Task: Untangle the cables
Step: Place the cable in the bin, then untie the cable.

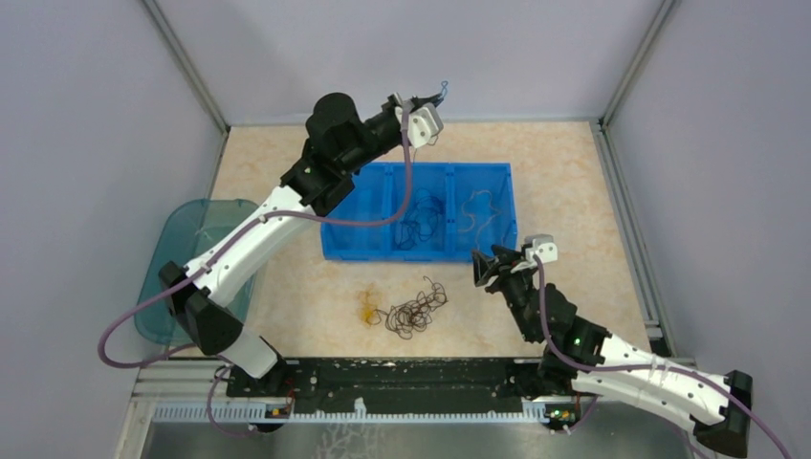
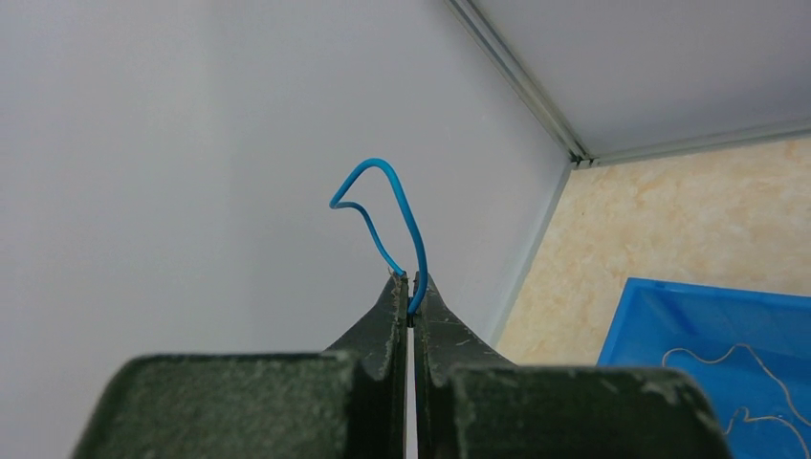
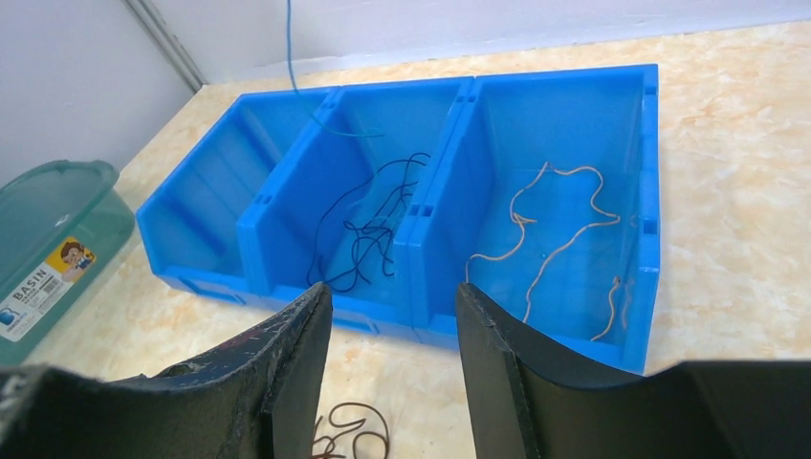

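While a knot of thin black and yellow-orange wires (image 1: 411, 308) is lying unsorted on the marbled tabletop (image 1: 574, 210), the left gripper (image 2: 409, 287) is pinching a thin blue wire (image 2: 394, 191) tight, high beyond the blue three-compartment plastic bin (image 1: 478, 166), the strand's tail dangling toward the middle section. Resting there are loose black wires (image 3: 368, 229), with beige ones (image 3: 555, 220) in the right section, so sorting appears partly done. The right gripper (image 3: 392, 306) is hovering half open, empty, near the bin. A teal plastic basin (image 1: 191, 239) is standing at the left, out of the way.

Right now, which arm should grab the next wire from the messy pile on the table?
Right, probably. The right tool is open, empty and close to the tangled pile. The left tool is shut on a blue wire, far from it.
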You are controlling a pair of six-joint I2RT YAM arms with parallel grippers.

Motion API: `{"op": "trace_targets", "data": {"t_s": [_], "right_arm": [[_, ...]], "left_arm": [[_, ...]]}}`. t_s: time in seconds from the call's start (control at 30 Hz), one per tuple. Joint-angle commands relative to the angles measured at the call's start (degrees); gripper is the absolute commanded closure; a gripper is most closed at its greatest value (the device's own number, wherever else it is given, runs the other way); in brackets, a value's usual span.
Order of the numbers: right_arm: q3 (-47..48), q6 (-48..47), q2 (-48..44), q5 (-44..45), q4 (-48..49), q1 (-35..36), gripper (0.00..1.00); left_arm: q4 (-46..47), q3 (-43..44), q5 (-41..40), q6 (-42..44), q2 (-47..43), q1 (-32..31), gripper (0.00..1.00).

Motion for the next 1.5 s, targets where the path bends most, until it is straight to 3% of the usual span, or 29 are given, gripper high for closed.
{"op": "trace_targets", "data": {"t_s": [0.0, 0.23, 0.4, 0.43, 0.53, 0.57, 0.63, 0.93, 1.1, 1.27, 1.47], "right_arm": [[0.58, -0.60, 0.77, -0.40, 1.31, -0.29, 0.49], [2.13, -0.98, 1.25, -1.31, 1.18, -0.30, 0.49], [2.55, -0.90, 1.50, -2.10, 1.13, -0.26, 0.49], [2.64, -0.80, 1.70, -2.35, 1.13, -0.29, 0.49], [2.86, -0.60, 2.54, -3.06, 0.83, -0.28, 0.49], [2.95, -0.39, 2.92, -3.32, 0.68, -0.23, 0.48], [3.22, -0.04, 3.64, -3.81, 0.45, -0.29, 0.48], [4.03, 3.66, 7.95, -8.46, -1.79, -0.39, 0.45], [4.76, 6.15, 11.87, -19.73, -2.55, -0.87, 0.44], [4.72, 10.37, 18.73, -28.85, 0.01, -1.08, 0.45], [4.75, 10.49, 27.57, -31.44, 6.37, -2.50, 0.50]], "left_arm": [[2.02, -2.85, -1.36, -4.26, -0.39, 0.15, 1.00], [-7.16, -9.49, -4.22, -6.62, 0.63, 0.50, 1.00], [-18.05, -7.68, -5.14, -5.68, 5.18, 1.69, 0.96], [-20.51, -6.55, -3.85, -5.64, 6.09, 2.19, 0.86], [-29.78, -2.44, 1.44, -5.45, 8.41, 3.71, 0.40], [-32.00, -1.22, 2.82, -5.07, 8.96, 4.02, 0.30], [-34.81, -0.34, 4.87, -3.55, 8.98, 4.51, 0.21], [-40.70, -0.60, 7.01, -1.53, 5.15, 6.21, 0.12], [-44.25, -2.71, 10.14, -1.40, 0.05, 8.30, 0.09], [-46.49, -9.73, 13.61, -1.04, -8.12, 8.86, 0.08], [-45.86, -21.56, 18.14, 0.66, -19.65, 8.86, 0.08]]}}
